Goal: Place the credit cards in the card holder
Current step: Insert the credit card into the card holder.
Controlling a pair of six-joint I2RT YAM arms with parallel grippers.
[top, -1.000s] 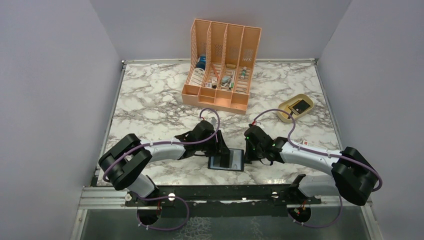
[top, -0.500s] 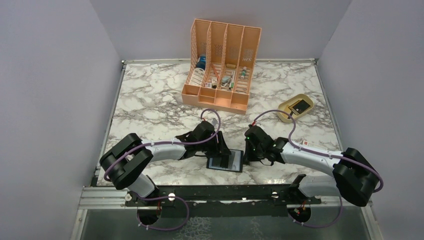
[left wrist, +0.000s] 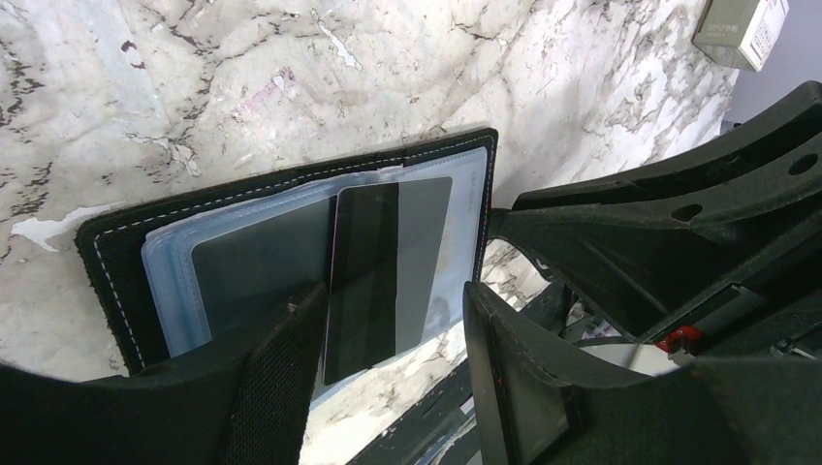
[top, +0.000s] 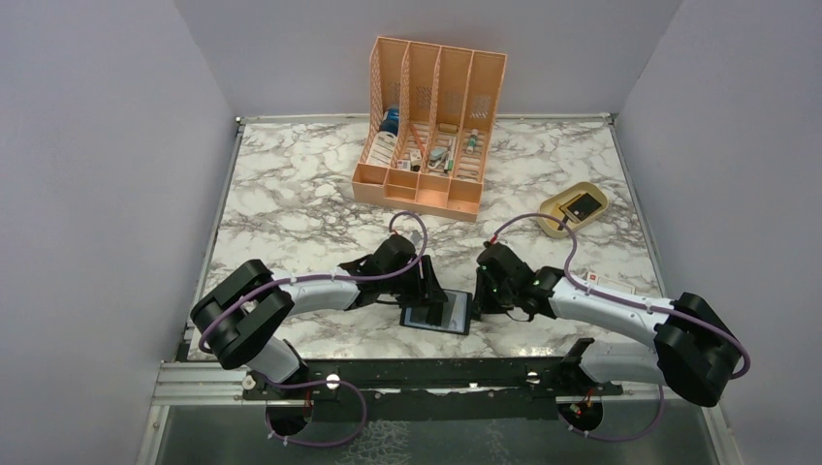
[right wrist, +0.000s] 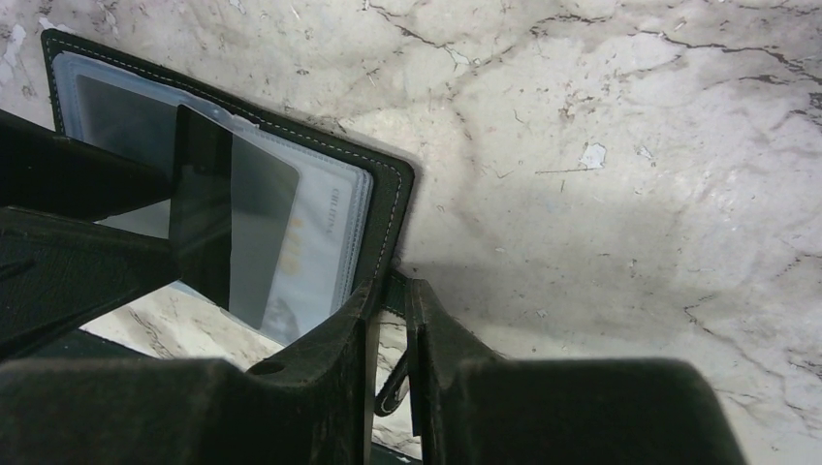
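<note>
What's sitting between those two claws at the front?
The open card holder, a dark card over its pockets, lies between the left gripper and right gripper; the top view shows it.

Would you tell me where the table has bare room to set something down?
Bare marble lies on the table left of the orange organizer, and between the organizer and beige dish. The near middle is crowded: the left gripper, part open over a card, and right gripper meet at the card holder.

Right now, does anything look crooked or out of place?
Yes. A dark card sticks out of the open card holder, only partly slid in and slightly askew. The right gripper pinches the holder's edge.
</note>
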